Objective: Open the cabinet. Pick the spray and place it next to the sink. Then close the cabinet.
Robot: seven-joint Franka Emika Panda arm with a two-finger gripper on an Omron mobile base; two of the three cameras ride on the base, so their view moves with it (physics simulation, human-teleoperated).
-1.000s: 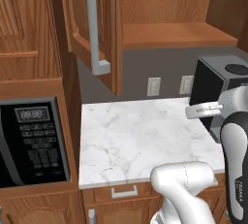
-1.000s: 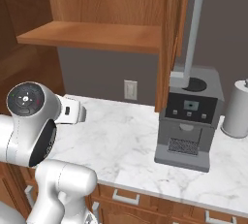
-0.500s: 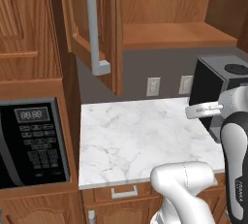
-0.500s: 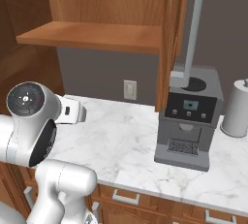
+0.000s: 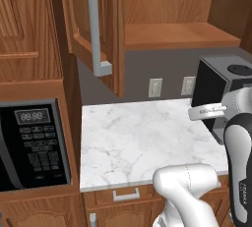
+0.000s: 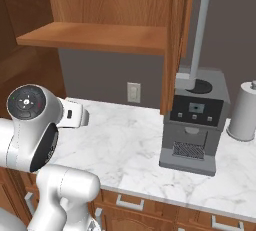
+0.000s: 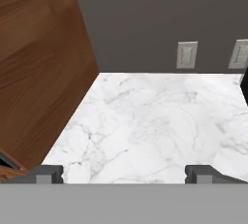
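Observation:
The brown wooden cabinet (image 5: 167, 5) hangs over the counter with both doors swung open. Its left door (image 5: 110, 34) and long grey bar handle (image 5: 95, 24) stand out toward me. In the right base view the other door (image 6: 175, 40) and its handle (image 6: 201, 25) show edge-on above the coffee machine. The part of the cabinet floor (image 6: 100, 36) that I see is bare. The spray and the sink are out of view. My gripper (image 7: 125, 174) is open with nothing between its fingertips (image 7: 48, 173), and it looks down over the white marble counter (image 7: 150, 121).
A boxy grey coffee machine (image 6: 194, 125) stands on the counter at the right, with a paper towel roll (image 6: 245, 112) beyond it. A black microwave (image 5: 32, 145) sits in the tall wooden unit (image 7: 38, 63) at the left. Two wall outlets (image 7: 186, 55) are on the grey back wall.

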